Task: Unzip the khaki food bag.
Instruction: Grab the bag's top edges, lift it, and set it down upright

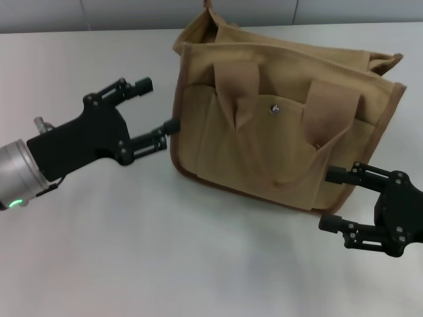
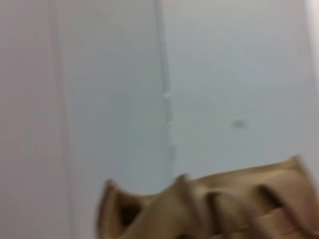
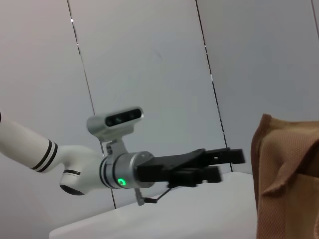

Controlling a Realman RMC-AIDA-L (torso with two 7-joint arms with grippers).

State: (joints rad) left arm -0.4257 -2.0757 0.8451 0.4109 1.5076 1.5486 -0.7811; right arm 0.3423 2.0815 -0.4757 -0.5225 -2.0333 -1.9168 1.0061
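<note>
The khaki food bag stands upright on the white table, its front pocket with a metal snap facing me and its two webbing handles hanging down the front. The zipper pull is not visible. My left gripper is open at the bag's left end, its lower fingertip touching or almost touching the bag's left edge. My right gripper is open at the bag's lower right corner, just in front of it. The bag's top also shows in the left wrist view and its end in the right wrist view.
The table's bare white surface stretches in front of the bag and to its left. A pale panelled wall stands behind. The left arm shows in the right wrist view, reaching toward the bag.
</note>
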